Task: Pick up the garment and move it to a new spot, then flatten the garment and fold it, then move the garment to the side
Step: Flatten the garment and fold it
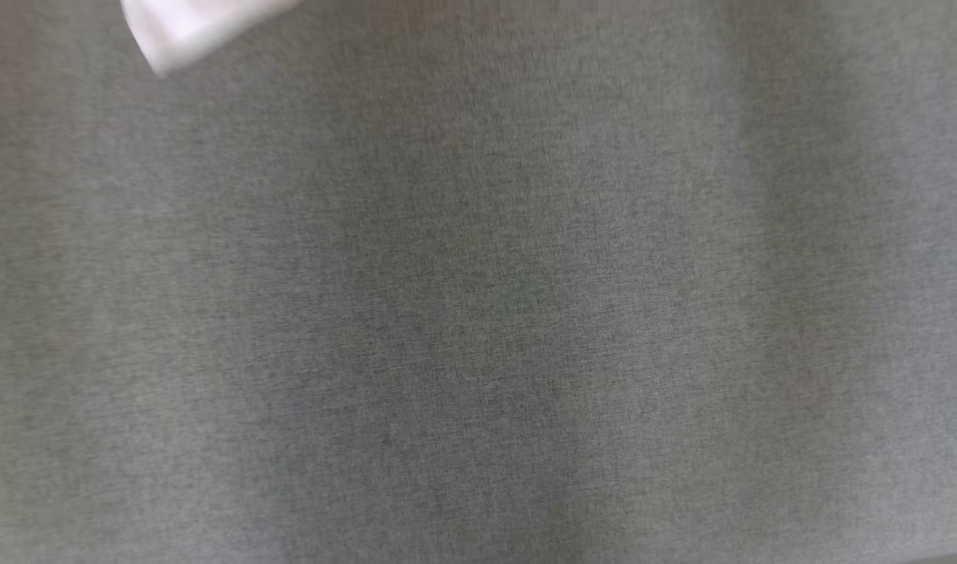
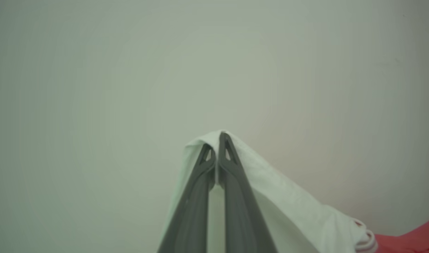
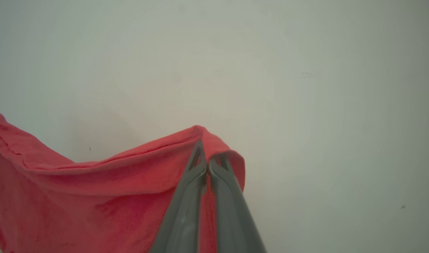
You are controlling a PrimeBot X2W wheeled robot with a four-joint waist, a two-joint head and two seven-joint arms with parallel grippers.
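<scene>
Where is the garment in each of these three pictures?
Head view: blurred white patch, top left edge; cannot tell if it belongs.
Left wrist view: garment at bottom centre, white part in the left jaws; red part, lower right corner.
Right wrist view: red part, lower left to centre, in the right jaws.
Shared landmark: the red part.

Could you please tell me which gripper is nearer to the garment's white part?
Left. The left gripper is shut on the white part; the right gripper is shut on the red part, away from it.
</scene>
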